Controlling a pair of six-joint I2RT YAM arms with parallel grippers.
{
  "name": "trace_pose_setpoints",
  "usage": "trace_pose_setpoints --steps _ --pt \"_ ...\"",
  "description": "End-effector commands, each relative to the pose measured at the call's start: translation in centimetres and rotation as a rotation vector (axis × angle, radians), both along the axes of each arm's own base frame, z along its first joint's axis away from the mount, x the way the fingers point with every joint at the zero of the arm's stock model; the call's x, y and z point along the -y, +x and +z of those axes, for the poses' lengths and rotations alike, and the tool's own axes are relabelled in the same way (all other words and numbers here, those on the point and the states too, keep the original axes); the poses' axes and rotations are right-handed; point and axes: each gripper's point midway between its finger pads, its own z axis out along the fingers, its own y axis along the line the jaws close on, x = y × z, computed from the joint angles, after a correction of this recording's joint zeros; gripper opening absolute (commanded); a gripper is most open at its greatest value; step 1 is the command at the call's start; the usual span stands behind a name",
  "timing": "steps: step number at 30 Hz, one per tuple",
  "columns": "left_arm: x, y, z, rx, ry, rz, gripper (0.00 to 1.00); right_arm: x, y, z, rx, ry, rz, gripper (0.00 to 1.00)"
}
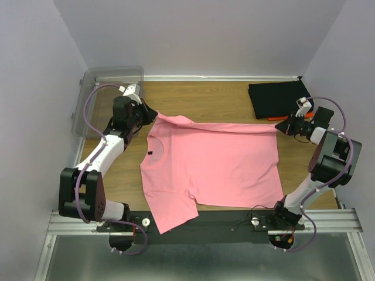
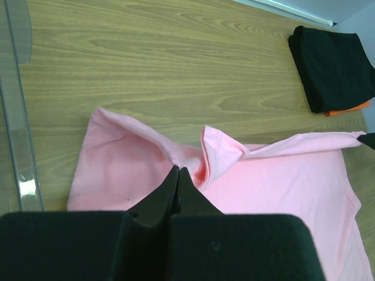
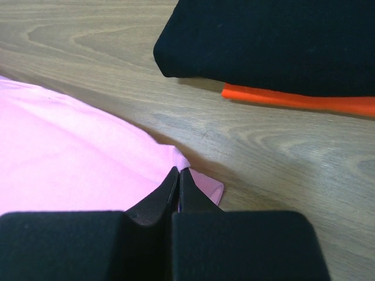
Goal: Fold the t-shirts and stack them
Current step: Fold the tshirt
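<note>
The salmon-pink t-shirt (image 1: 211, 164) lies spread on the wooden table, its dark neck label (image 1: 149, 153) to the left and one sleeve over the near edge. My left gripper (image 1: 153, 115) is shut on the shirt's far left shoulder; in the left wrist view (image 2: 179, 170) the cloth (image 2: 281, 187) bunches at the tips. My right gripper (image 1: 283, 125) is shut on the far right hem corner, as the right wrist view (image 3: 179, 171) shows on the pink cloth (image 3: 70, 164). The far edge is pulled taut between them. The folded black t-shirt (image 1: 278, 98) lies on the orange one (image 3: 304, 100) at the back right.
A clear plastic bin (image 1: 108, 93) stands at the back left corner, just behind my left arm. The black and orange stack (image 2: 334, 64) sits close behind my right gripper. White walls close in the table on three sides.
</note>
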Motion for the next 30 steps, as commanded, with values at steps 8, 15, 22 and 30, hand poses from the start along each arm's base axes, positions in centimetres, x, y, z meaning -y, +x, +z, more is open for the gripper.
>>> trace_pose_setpoints --steps 8,15,22,30 --pt "0.0 -1.2 -0.3 -0.003 -0.01 -0.017 0.0 1.0 0.2 0.0 0.008 -0.05 -0.011 0.06" --pt "0.0 -1.8 -0.9 -0.015 -0.013 -0.02 0.0 0.9 -1.4 -0.2 -0.035 -0.082 -0.015 0.22" --pt "0.0 -2.3 -1.2 -0.02 -0.01 -0.033 0.0 1.8 -4.2 0.6 -0.032 -0.205 -0.058 0.53" --pt "0.1 -2.7 -1.0 -0.012 -0.009 -0.04 0.0 0.3 -3.6 1.9 -0.059 -0.09 0.025 0.55"
